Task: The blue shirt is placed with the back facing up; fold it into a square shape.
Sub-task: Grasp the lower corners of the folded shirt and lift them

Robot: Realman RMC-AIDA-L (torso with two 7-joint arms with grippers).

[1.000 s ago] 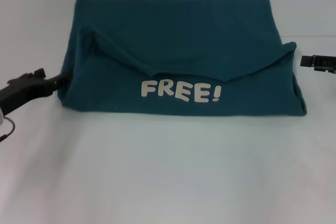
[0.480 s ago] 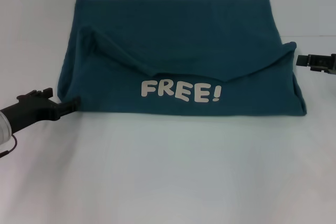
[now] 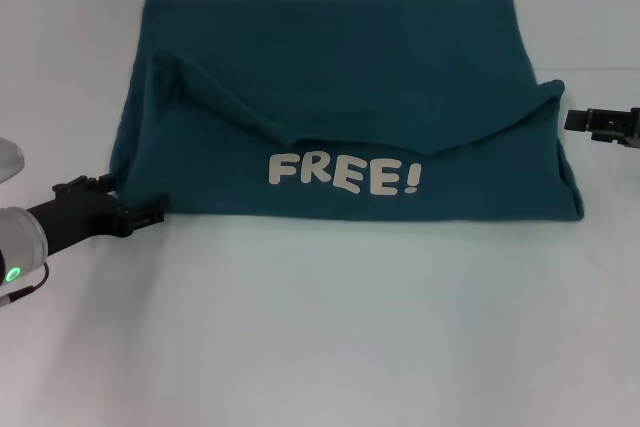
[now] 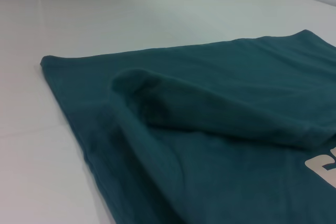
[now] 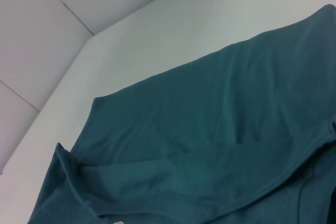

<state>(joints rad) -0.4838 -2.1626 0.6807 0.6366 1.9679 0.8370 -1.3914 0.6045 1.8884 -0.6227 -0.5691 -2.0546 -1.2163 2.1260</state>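
Observation:
The blue shirt (image 3: 330, 67) lies flat on the white table, folded into a wide rectangle. Both sleeves are turned inward, and the off-white "FREE!" lettering (image 3: 345, 175) faces up near the front edge. My left gripper (image 3: 155, 209) sits low on the table with its tip at the shirt's near-left corner. Just off the shirt's right edge, beside the folded-in right sleeve, is my right gripper (image 3: 570, 119). The left wrist view shows the shirt (image 4: 236, 93) with its left sleeve fold raised. The right wrist view looks across the shirt (image 5: 210, 129) from the other side.
The white table (image 3: 320, 327) extends in front of the shirt and to both sides. Pale wall panels stand behind it in the wrist views.
My left gripper has moved down toward the table, by the shirt's near-left corner. The right gripper has barely shifted. The shirt has not moved.

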